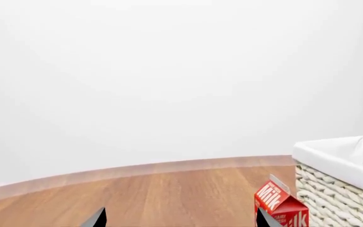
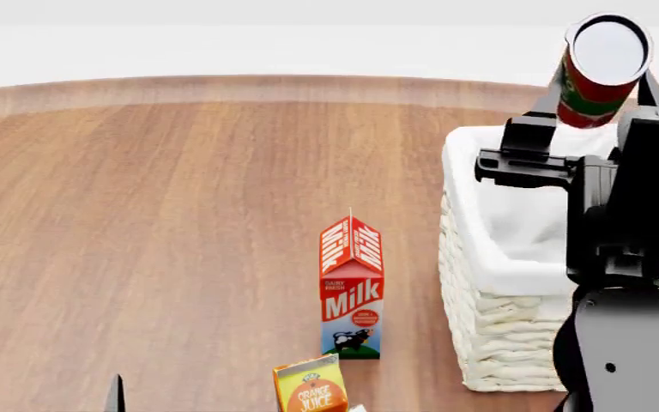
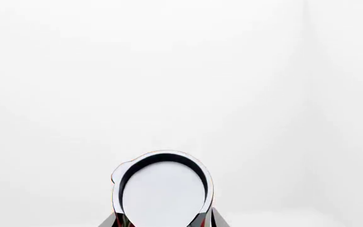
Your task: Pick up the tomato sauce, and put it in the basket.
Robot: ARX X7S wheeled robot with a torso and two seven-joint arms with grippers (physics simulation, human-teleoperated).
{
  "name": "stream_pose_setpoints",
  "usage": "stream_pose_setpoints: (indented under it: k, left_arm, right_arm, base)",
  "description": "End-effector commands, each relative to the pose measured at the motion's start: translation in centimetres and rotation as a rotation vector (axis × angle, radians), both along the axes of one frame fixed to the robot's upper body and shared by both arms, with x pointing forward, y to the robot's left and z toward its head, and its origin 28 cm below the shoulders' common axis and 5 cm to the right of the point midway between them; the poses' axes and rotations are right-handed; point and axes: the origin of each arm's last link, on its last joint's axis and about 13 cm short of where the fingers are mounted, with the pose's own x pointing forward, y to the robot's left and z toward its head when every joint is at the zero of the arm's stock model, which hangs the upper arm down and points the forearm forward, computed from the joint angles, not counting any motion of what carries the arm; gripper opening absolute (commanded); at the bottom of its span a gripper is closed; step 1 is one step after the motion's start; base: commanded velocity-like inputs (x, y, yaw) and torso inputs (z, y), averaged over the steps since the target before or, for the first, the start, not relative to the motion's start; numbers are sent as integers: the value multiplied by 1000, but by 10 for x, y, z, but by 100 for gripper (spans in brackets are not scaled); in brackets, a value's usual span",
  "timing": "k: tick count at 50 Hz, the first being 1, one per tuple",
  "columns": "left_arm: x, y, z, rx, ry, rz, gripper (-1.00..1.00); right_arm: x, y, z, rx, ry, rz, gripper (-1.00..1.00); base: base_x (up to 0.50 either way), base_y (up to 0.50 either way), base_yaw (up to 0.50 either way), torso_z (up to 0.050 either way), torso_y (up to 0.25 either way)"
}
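Head view: tomato sauce (image 2: pixel 599 69) clamped in right gripper (image 2: pixel 600 81), tilted, silver top toward camera, held above the basket (image 2: pixel 479 257) at the table's right edge. Right wrist view shows only the can's pale top (image 3: pixel 162 194) against white wall. Left gripper (image 2: pixel 44 390) open, empty, near front-left edge. Milk carton (image 2: pixel 352 287) upright just beside basket; orange juice carton (image 2: pixel 312 388) nearer front. Wood table (image 2: pixel 169 215), white room.

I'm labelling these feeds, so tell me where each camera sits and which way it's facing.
Head: up on the robot, looking down over the table, milk carton, basket; right arm and raised can show.
Left wrist: low by the left pincer, facing across the table; fingertips show.
Right wrist: behind the right pincer, facing the can's pale end and white wall.
Head and left wrist share carton and basket.
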Motion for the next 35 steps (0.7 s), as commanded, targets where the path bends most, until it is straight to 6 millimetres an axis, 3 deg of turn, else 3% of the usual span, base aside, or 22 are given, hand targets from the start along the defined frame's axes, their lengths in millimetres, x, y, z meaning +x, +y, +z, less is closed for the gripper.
stream_pose_setpoints:
  k: [1, 12, 20, 35]
  left_arm:
    - [1, 0, -1, -1, 5, 0, 100]
    - [1, 0, -1, -1, 8, -6, 100]
    - [2, -1, -2, -1, 13, -11, 100]
    - [1, -2, -2, -6, 16, -19, 100]
  right_arm:
    - [45, -11, 4, 1, 42, -28, -100]
    - [78, -20, -4, 84, 143, -37, -100]
    - [91, -21, -11, 9, 224, -89, -100]
    - [85, -22, -37, 69, 409, -150, -100]
  base:
    - [0, 0, 0, 0, 0]
    - [0, 0, 0, 0, 0]
    - [0, 0, 0, 0, 0]
    - [0, 0, 0, 0, 1]
